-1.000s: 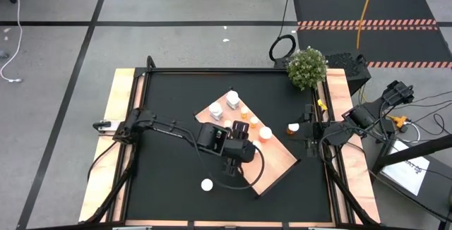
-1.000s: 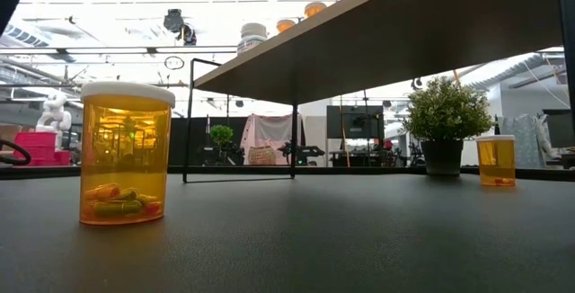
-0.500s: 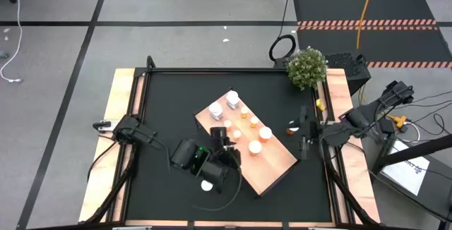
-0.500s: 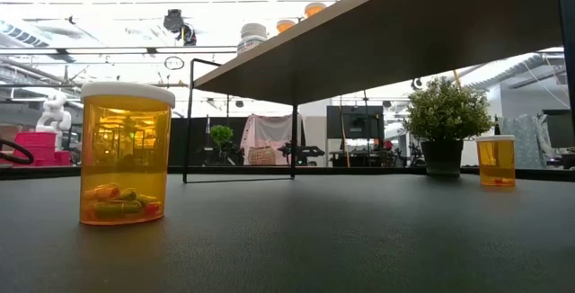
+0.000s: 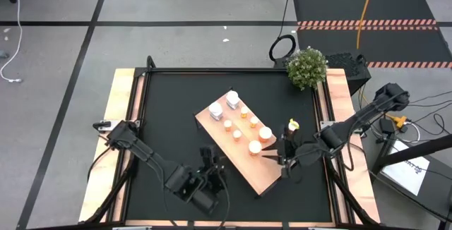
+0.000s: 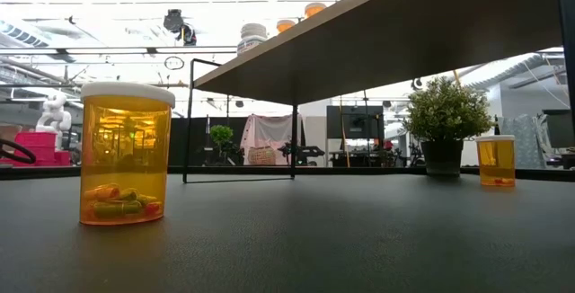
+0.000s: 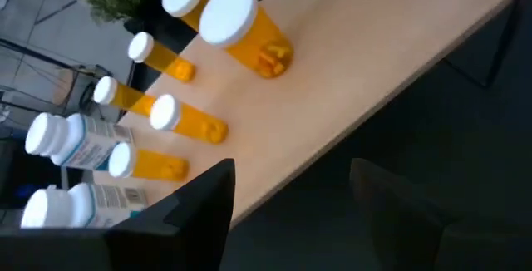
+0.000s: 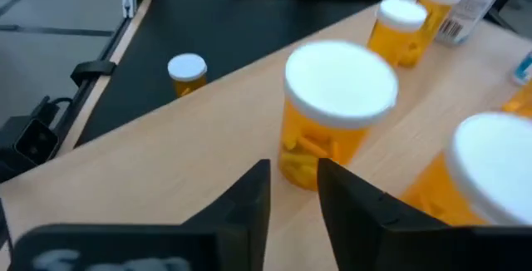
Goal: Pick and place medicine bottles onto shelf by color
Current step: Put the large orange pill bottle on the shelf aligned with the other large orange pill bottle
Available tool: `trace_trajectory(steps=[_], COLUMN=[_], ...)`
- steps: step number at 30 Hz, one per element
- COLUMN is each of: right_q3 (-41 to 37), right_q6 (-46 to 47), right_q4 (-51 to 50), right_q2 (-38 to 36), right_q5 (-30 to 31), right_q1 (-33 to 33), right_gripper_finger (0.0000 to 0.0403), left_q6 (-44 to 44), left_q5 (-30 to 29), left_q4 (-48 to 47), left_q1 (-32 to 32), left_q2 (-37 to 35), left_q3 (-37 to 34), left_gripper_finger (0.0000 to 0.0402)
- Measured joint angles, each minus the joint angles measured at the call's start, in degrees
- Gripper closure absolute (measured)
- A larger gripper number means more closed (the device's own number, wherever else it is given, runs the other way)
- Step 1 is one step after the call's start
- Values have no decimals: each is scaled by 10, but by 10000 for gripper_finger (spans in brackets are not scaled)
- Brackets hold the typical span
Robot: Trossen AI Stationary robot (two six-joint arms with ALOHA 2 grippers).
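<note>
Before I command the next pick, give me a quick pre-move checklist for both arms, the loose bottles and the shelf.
1. Left tool open and empty: ok.
2. Near orange bottle upright on the mat: ok.
3. Far orange bottle upright beside the plant: ok.
4. White bottles grouped at one end of the shelf: ok.
5. Right tool clear of the capped bottle facing it: cannot tell.

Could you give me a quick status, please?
Left gripper open, beside the shelf. Right gripper at shelf edge, facing an orange bottle. Another bottle stands on the mat. Path looks clear.
</note>
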Motion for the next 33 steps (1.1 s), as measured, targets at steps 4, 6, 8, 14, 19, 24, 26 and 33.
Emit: trace_trajectory(steps=[4,6,8,14,19,24,26,33], right_q3=[0,0,0,0,0,0,0,0], right_q6=[11,11,11,10,-2,-23,-26,-30], right_q4=[1,2,2,3,17,45,48,54], right_q2=[13,18,22,28,30,39,45,55], right_q5=[1,1,1,-3,-15,-31,-30,-30], right_q1=[-1,-7,-13,-24,-31,-38,-42,-49], right_gripper_finger=[325,332,336,342,342,342,342,342], left_q6=[-28,-42,-54,-75,-75,-77,-77,-79], left_q5=[-4,-11,-15,-16,-16,-16,-16,-16], left_q4=[1,0,0,-2,-1,0,1,1], left_q1=[-10,-10,-9,-10,-10,-7,-5,-4], left_q2=[-1,-1,-1,-1,-1,-1,-1,-1], left_q3=[-28,-40,-48,-60,-60,-60,-60,-60], left_gripper_finger=[163,163,163,163,163,163,163,163])
